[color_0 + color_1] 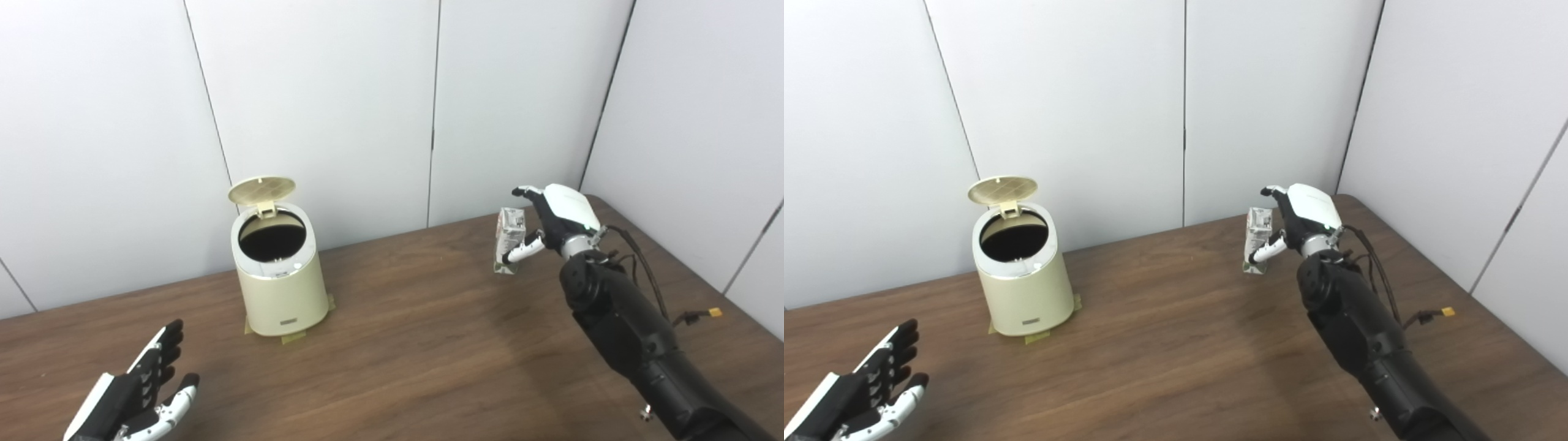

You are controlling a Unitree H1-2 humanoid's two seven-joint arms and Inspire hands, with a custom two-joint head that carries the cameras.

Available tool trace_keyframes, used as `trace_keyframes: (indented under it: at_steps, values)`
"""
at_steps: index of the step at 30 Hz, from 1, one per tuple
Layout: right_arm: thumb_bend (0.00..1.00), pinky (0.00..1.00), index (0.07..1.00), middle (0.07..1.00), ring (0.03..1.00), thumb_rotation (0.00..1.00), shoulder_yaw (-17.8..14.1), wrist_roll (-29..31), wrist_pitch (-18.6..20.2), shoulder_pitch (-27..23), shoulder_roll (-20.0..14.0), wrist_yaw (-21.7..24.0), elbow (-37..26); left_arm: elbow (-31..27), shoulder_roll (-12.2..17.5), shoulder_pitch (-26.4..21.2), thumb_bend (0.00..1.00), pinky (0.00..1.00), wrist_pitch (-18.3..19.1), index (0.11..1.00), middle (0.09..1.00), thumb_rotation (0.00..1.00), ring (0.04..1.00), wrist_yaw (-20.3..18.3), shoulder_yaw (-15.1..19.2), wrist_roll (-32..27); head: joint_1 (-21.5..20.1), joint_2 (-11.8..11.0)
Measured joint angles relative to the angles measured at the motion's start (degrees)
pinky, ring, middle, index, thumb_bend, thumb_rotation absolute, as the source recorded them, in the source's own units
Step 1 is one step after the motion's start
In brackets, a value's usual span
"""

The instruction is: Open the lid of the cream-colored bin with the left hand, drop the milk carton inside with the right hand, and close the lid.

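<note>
Dark wood-grain table (416,343) runs wall to wall, its far right corner tucked into the angle of the white panels. Cream-colored bin (280,275) stands upright on the far left part of the tabletop, lid (261,190) tipped up at the back, dark inside showing, with strips of tape (294,336) visible at its base. Milk carton (508,240) is upright at the far right, well apart from the bin, its base at or just above the tabletop; contact cannot be judged from here.
</note>
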Motion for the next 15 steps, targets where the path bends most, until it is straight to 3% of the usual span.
trace_keyframes:
  at_steps: [5,15]
  values:
    - [0.89,0.53,0.781,0.716,0.662,0.09,0.0,0.3,-0.1,-0.1,0.0,0.0,0.0,0.0,0.2,0.0,0.13,1.00,0.0,1.000,1.000,0.00,1.000,0.0,0.0,0.1,0.1,0.1]
    - [0.85,0.54,0.716,0.693,0.631,0.02,-0.3,2.1,-1.3,-0.1,0.0,-0.5,0.2,0.0,0.3,0.0,0.16,1.00,0.0,1.000,1.000,0.00,1.000,0.1,-0.3,0.3,0.1,0.2]
